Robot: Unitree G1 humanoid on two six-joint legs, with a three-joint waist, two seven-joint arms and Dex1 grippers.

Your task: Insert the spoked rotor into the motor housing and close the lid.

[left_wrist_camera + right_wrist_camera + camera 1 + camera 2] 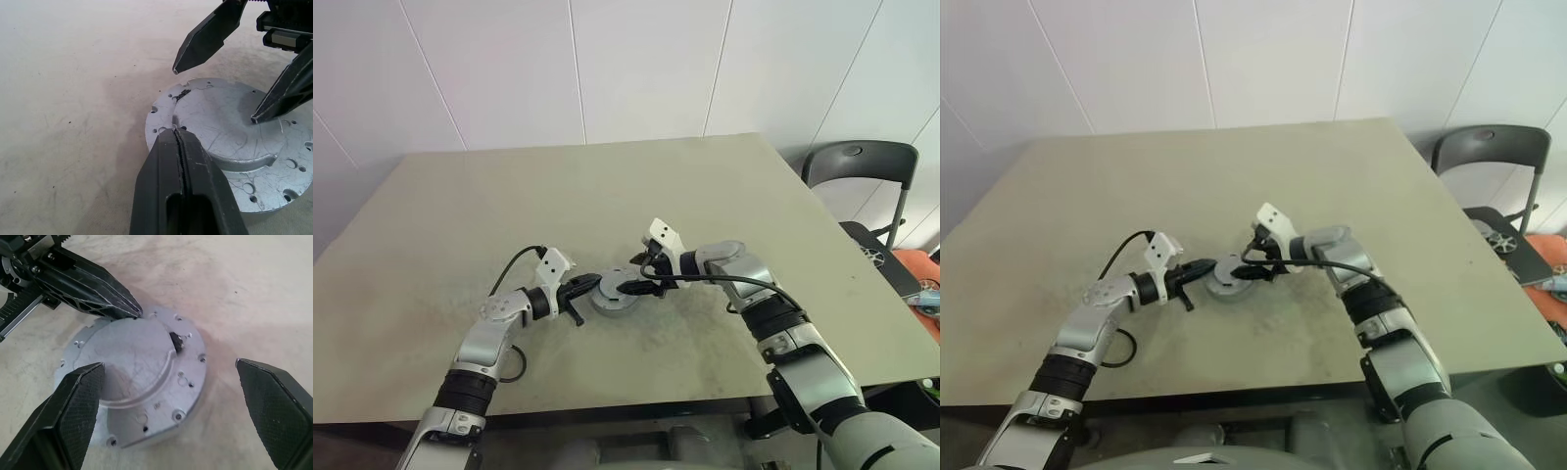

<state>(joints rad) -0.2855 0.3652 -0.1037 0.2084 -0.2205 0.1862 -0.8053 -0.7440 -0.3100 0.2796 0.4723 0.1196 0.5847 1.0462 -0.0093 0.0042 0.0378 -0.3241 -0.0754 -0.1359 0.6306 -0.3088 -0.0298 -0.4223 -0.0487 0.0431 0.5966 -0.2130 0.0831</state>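
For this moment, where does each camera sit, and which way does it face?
Left eye and right eye views: on the head, looking forward and down at the table; both arms show, meeting at the silvery round part.
Left wrist view: along the left gripper, its fingers shut, tips at the part's rim.
Right wrist view: along the right gripper, fingers spread wide over the part.
Shared: each wrist view shows the part and the other arm's fingers.

Round grey metal part (610,295) sits on beige table (607,196), near front edge. L gripper (591,285) touches its left side; R gripper (639,281) spread open over its right. Dark chair (859,166) stands beyond table's right edge.
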